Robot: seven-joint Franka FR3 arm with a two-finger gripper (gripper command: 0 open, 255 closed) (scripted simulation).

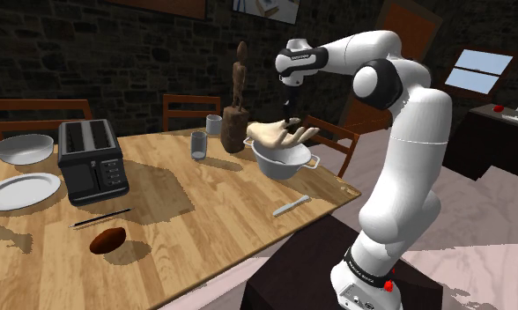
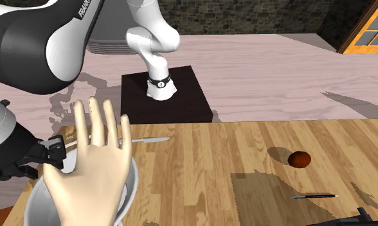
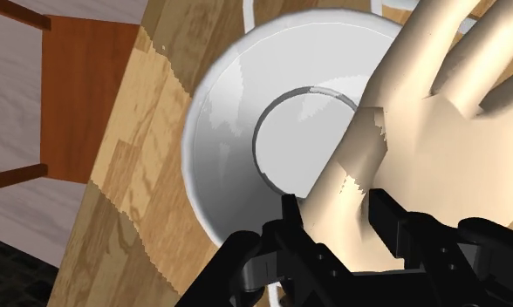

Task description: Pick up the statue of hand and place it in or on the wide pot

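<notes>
The fingers (image 3: 291,214) clasp the hand (image 3: 438,148) by its thumb, holding it flat over the pot (image 3: 213,113), which stands near the edge of the worktop (image 1: 178,202). It looks rigid, smooth and palm-heavy, so the narrow thumb is the sensible grip, though it could pivot there

Tall figure (image 1: 239,92) — close behind pot (image 1: 282,166)

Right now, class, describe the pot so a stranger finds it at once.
Find the wooden table, then its corner nearest the robot's stand. The wide white pot sits there; unlike the white bowl, a pale hand statue hangs over it.
</notes>
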